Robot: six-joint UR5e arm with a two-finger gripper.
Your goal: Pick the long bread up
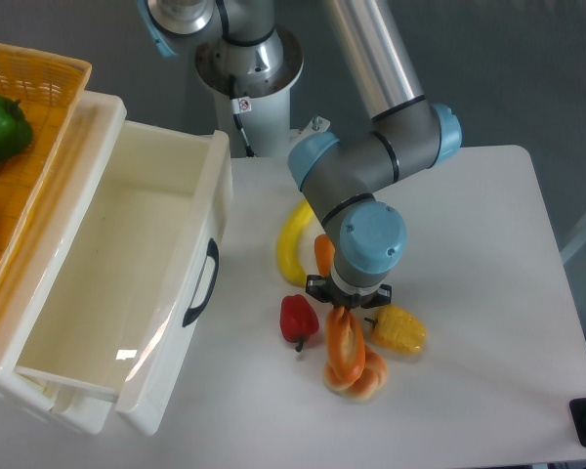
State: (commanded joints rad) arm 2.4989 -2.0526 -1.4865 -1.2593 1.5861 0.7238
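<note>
The long bread (344, 342) is beside the red pepper (298, 319); my hand (346, 305) straddles it from above; whether it grips I cannot tell.

A white tabletop (488, 293) with a rounded far corner fills the right side; behind it, a plain grey-blue floor or wall; at left, a white plastic drawer (117, 283) pulled open, its dark handle (202, 283) facing the tabletop; above it, an orange woven basket (34, 117); even, soft light with a small glare inside the drawer.
</note>
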